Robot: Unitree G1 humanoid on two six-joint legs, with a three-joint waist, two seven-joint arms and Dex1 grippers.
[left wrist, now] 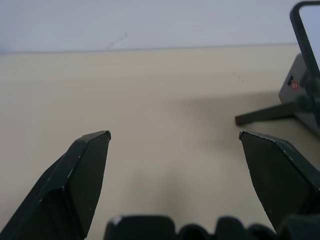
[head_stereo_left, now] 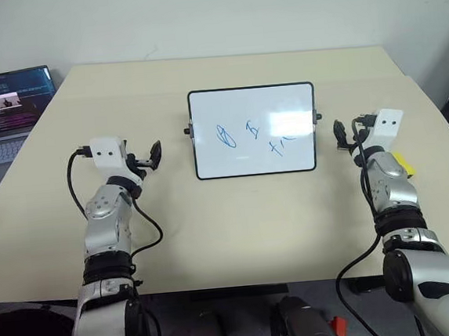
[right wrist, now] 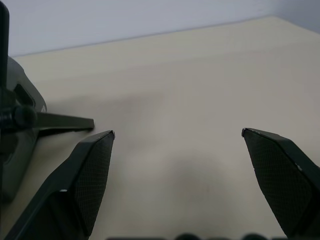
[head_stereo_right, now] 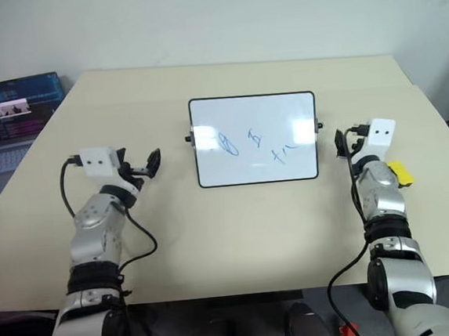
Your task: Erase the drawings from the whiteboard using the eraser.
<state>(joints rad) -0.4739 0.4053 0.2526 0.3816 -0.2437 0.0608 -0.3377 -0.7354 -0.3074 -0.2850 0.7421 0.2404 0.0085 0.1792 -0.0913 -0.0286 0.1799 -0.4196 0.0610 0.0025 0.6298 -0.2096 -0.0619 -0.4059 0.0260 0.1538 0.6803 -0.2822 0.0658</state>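
Both tools stood open and empty: the left tool (head_stereo_left: 151, 155) left of the whiteboard (head_stereo_left: 253, 130), the right tool (head_stereo_left: 346, 134) right of it. The eraser (head_stereo_left: 403, 163) lay on the worktop (head_stereo_left: 238, 237) beside the right arm. The drawings (head_stereo_left: 255, 135) remained.

The whiteboard (head_stereo_left: 253, 130) stands upright mid-table (head_stereo_left: 238, 230) on a rear stand (left wrist: 280, 111), blocking the way straight across between the two tools. Bare table lies in front of it and behind it. The left tool (head_stereo_left: 146, 158) and right tool (head_stereo_left: 346, 135) hover wide apart-fingered at either side, each with bare table ahead. The eraser (head_stereo_left: 403, 163) lies beside the right forearm. A laptop (head_stereo_left: 4, 116) occupies the far left edge.
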